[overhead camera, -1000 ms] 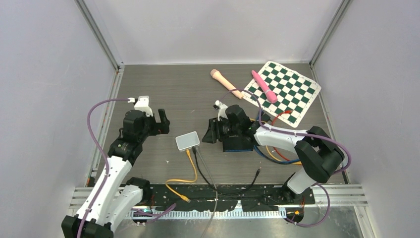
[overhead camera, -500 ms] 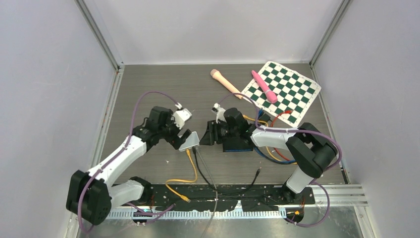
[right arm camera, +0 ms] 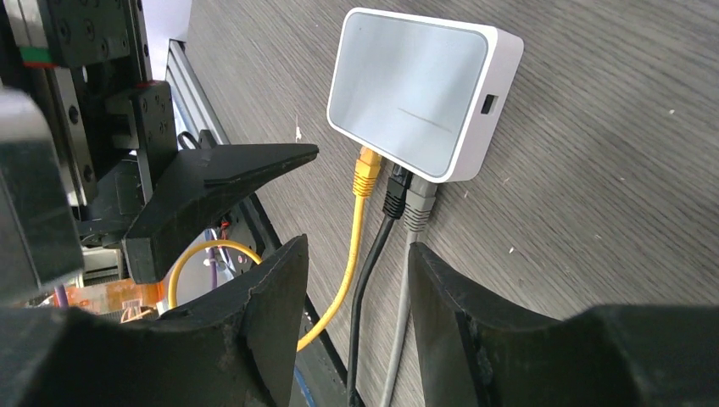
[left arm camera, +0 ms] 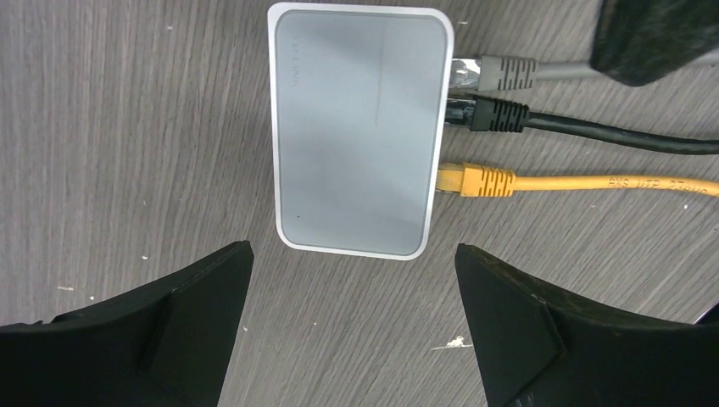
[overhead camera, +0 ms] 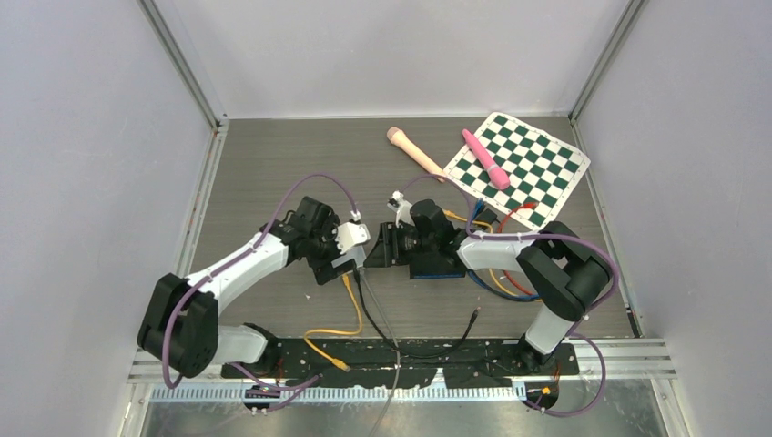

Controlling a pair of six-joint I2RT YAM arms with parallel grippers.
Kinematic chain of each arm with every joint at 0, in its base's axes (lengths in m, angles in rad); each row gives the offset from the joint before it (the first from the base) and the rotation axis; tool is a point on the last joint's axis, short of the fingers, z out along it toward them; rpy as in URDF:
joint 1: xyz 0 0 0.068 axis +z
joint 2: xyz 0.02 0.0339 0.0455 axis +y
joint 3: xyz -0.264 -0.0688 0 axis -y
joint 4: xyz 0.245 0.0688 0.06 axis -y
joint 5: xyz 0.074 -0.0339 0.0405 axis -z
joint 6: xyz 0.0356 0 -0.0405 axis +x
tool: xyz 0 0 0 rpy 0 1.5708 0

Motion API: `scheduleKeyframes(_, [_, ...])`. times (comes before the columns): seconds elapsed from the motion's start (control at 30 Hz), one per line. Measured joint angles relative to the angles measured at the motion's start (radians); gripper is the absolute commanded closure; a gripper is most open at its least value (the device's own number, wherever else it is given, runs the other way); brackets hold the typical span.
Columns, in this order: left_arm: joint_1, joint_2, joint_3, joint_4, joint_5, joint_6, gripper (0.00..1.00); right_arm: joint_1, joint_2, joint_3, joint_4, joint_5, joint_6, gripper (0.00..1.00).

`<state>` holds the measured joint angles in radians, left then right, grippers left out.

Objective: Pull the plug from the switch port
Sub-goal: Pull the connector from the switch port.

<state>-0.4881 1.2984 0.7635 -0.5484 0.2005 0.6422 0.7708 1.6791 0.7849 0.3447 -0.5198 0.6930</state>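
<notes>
The white switch (left arm camera: 360, 127) lies flat on the table with three plugs in one side: grey (left arm camera: 500, 72), black (left arm camera: 500, 114) and yellow (left arm camera: 479, 181). My left gripper (left arm camera: 352, 250) is open and empty, hanging straight above the switch with its fingers wider than the box. In the top view the left gripper (overhead camera: 339, 259) hides most of the switch. My right gripper (right arm camera: 356, 246) is open, low on the cable side. The switch (right arm camera: 420, 93) and its yellow plug (right arm camera: 366, 174) lie ahead of it, and the black and grey cables run between its fingers. It sits just right of the switch in the top view (overhead camera: 375, 248).
A green chequered mat (overhead camera: 519, 168) with a pink tool (overhead camera: 485, 157) lies at the back right, with a peach stick (overhead camera: 414, 152) beside it. A blue-black box (overhead camera: 437, 266) and coloured cables sit under the right arm. The yellow cable's loose end (overhead camera: 339, 364) lies near the front rail.
My left arm has swung in from the left and its open gripper now hangs over the switch. The right gripper has edged slightly left towards the cables.
</notes>
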Motion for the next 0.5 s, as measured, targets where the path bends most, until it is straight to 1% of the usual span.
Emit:
scheduleKeyframes(0.27, [0.084,0.068,0.020,0.002,0.076,-0.005,0.11,0.000,0.042,-0.001,0.032,-0.023,0.039,0.47])
scheduleKeyframes(0.5, [0.094,0.100,0.020,0.021,0.141,-0.006,0.12,0.000,0.098,-0.033,0.142,-0.044,0.139,0.47])
